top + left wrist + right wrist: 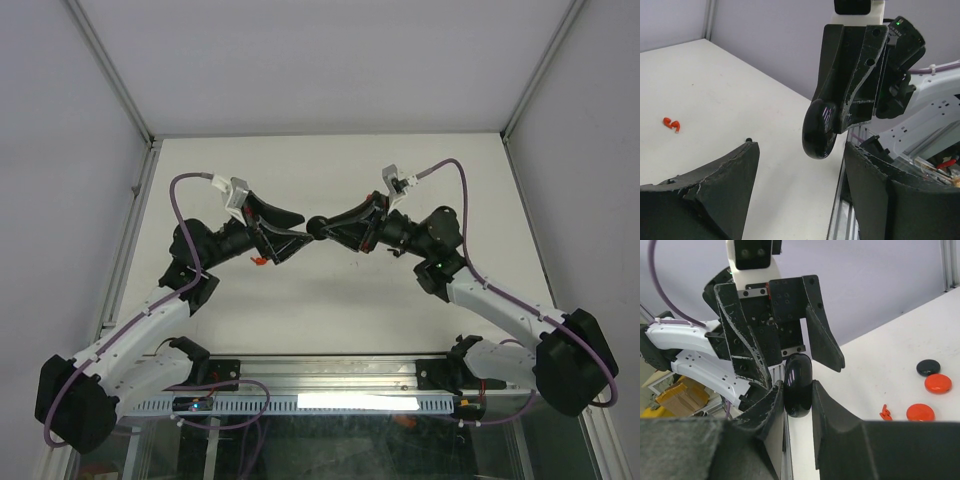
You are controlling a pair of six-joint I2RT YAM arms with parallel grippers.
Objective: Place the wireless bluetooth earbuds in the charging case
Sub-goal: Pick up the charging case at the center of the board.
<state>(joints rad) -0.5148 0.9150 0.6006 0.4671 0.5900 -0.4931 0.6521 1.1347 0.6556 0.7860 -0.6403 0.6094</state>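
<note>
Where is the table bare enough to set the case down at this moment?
Bare: the far table from the case to the back wall, and the near strip before the rail. Crowded: mid-table, where the right gripper clamps the case facing the open left gripper, a red earbud and discs close by.

On your white table [875, 375] lie red earbuds [885, 412] just beside a red disc [920, 412], with another red disc [938, 383] and a black disc [928, 367] close together nearby.
</note>
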